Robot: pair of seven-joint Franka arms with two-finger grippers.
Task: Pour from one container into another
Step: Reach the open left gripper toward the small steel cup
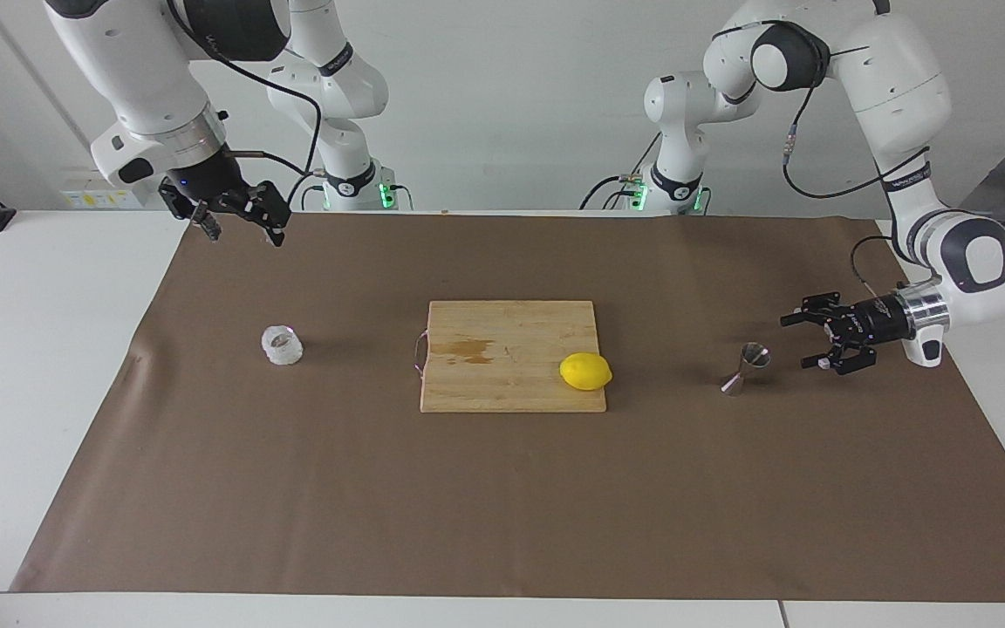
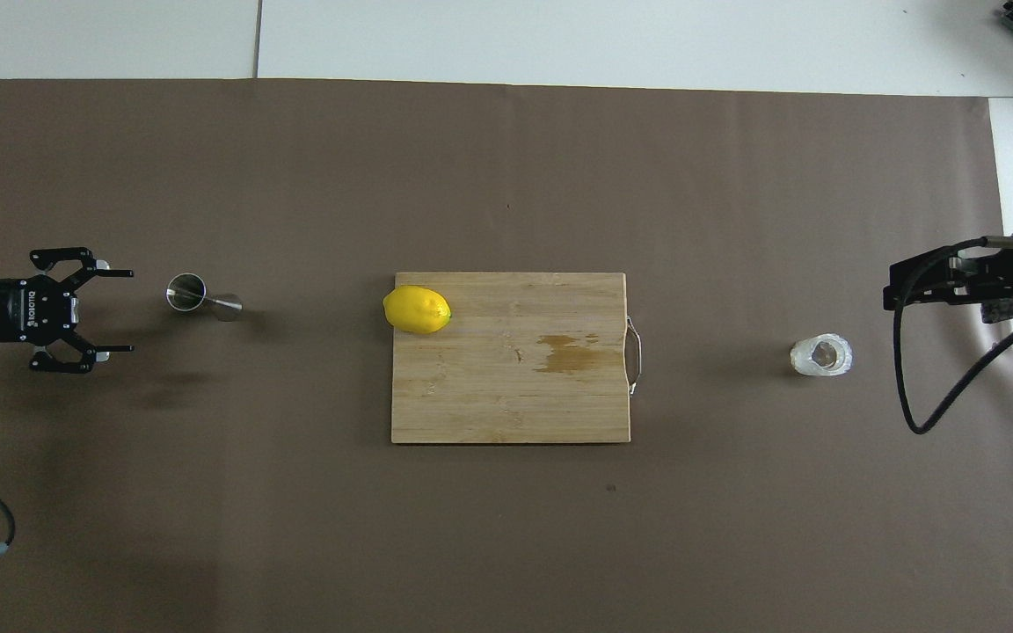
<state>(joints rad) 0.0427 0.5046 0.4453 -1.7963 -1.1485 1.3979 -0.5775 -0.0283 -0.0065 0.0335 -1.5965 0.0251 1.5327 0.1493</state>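
Left gripper (image 1: 803,340), fingers apart, is held low beside jigger (image 1: 747,368); possibly misaligned, so it may be tipped. Right gripper (image 1: 239,227), fingers apart, waits above glass cup (image 1: 282,345).

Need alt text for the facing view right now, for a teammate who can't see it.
The left gripper, open, is low beside the upright jigger, not touching it. The right gripper, open, waits high, roughly over the glass cup. Between cup and jigger, a lemon sits on a cutting board.
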